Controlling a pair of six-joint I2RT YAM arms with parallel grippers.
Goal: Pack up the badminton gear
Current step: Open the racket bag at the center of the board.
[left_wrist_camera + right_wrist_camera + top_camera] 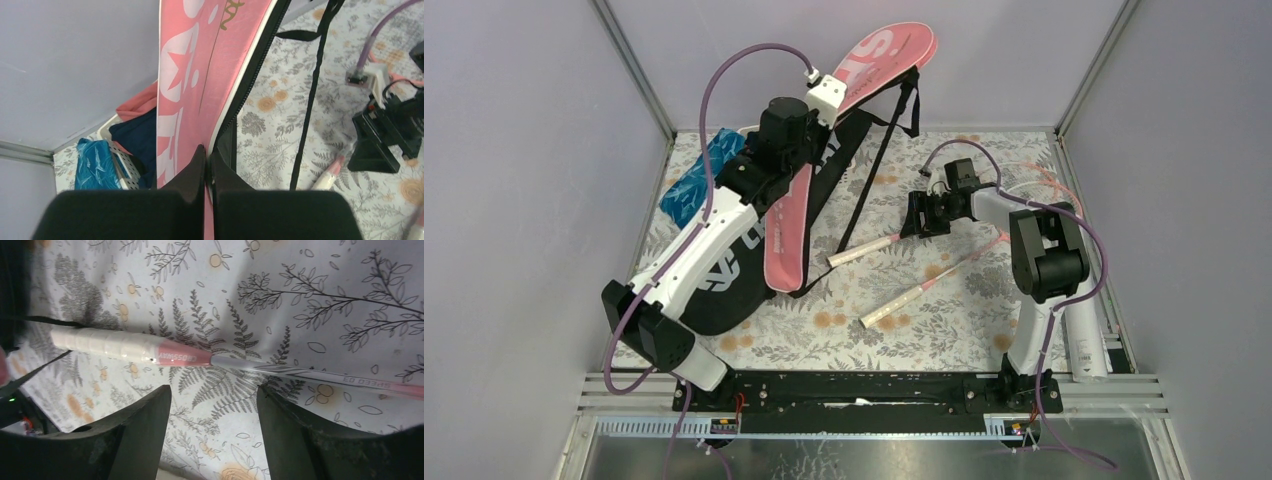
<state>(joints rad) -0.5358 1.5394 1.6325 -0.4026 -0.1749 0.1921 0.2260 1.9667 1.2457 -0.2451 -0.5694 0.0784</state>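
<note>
Left arm (pixel 709 235): stretched long from its base toward the far wall, wrist raised high. Left gripper (pixel 207 155): jaws pinched tight on the edge of the pink bag (pixel 185 75), hardly a gap between my fingers. The bag is held up at my grip. One half rises toward the far wall, the other droops over the black bag (pixel 724 290), which lies flat at the left of the floral cloth (pixel 944 330).

Right arm (pixel 1044 255): elbow folded, forearm reaching left, low over the cloth. Right gripper (pixel 214 390): jaws wide, nothing between them. A racket (pixel 130 347) with a white grip lies just beyond my fingertips, crosswise to them.

Top view:
- a second racket (pixel 894 305) nearer the bases, roughly parallel to the first
- the shuttlecock tube (pixel 1086 345) at the right edge, beside my right arm's base

Left wrist view:
- a white slatted basket (pixel 122 172) behind the pink bag, holding navy and red clothes (pixel 137 135)
- a black strap (pixel 310 110) hanging from the bag

A blue packet (pixel 95 162) by the basket shows in both of those views.

Right wrist view alone: "CROSSWAY" printed on the racket's pink cone, and lettering on the shaft.
</note>
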